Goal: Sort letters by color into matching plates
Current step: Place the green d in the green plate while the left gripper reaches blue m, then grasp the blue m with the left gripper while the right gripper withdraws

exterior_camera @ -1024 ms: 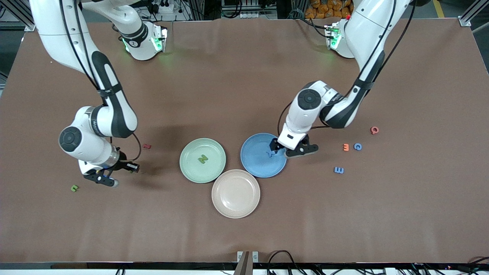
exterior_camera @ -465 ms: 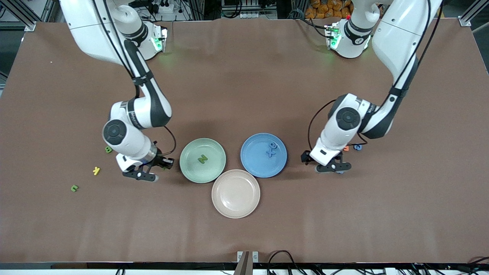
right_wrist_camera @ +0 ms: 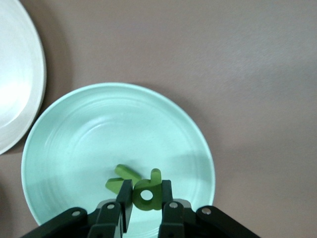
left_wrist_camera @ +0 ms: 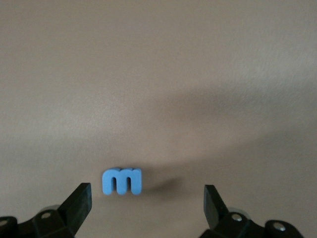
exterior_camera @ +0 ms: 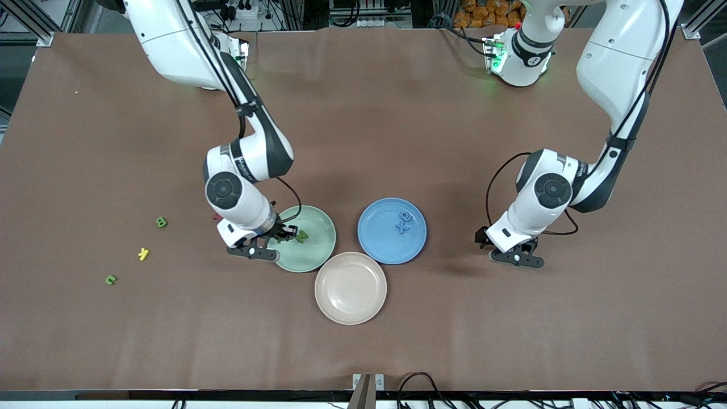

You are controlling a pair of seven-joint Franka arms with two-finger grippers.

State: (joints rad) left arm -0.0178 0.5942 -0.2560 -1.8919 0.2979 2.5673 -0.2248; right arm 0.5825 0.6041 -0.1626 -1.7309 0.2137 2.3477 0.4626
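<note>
Over green plate point(exterior_camera: 318, 258), right claw point(right_wrist_camera: 146, 207) grips letter point(right_wrist_camera: 148, 196)

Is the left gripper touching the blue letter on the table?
Apart. The left wrist view shows the left gripper open, with its fingers clear of the blue letter, and bare table visible between the letter and each finger.
</note>
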